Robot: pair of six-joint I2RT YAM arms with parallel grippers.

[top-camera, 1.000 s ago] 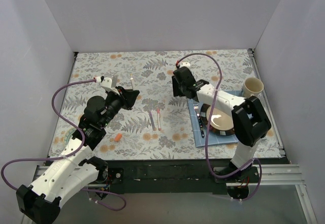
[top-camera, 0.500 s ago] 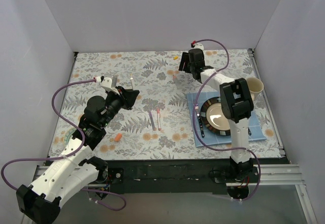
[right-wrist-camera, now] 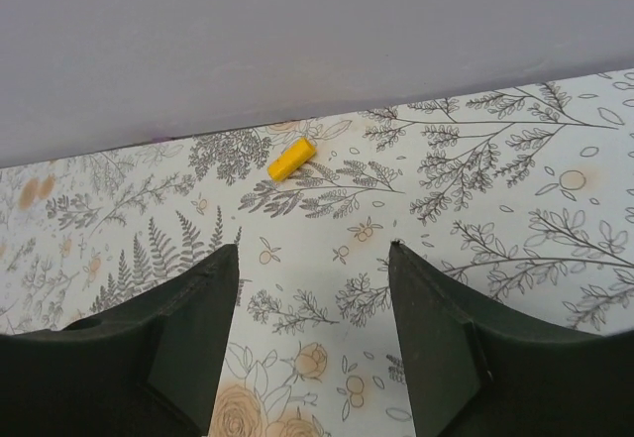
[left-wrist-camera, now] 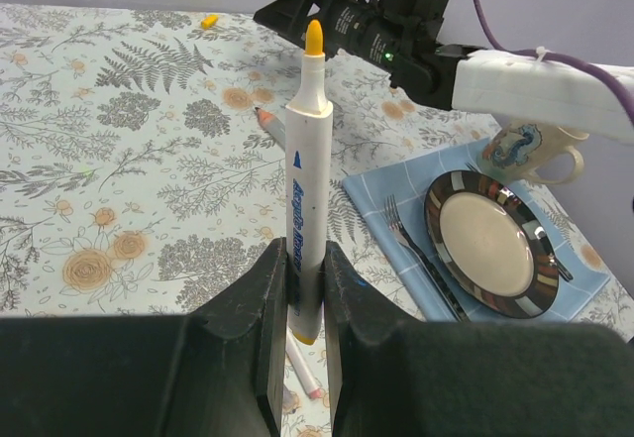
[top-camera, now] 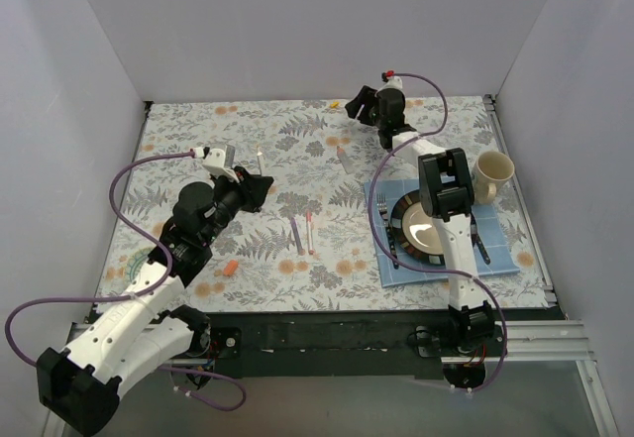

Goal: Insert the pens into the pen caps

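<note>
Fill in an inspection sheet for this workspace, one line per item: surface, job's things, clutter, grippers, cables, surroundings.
Surface: floral cloth, lying flat.
Job's things: yellow-tipped pen upright in left gripper; purple pen and pink-tipped pen lying mid-table; yellow cap by far wall; orange cap near left arm.
Clutter: plate and fork on blue mat, mug at its corner.
Grippers: left shut on the pen; right gripper open, empty, facing yellow cap.
Cables: purple cables loop from both arms; right cable crosses the mat.
Surroundings: plain white walls.

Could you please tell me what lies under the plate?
A blue mat lies under the plate, with a fork alongside. Anything directly beneath the plate is covered.
</note>
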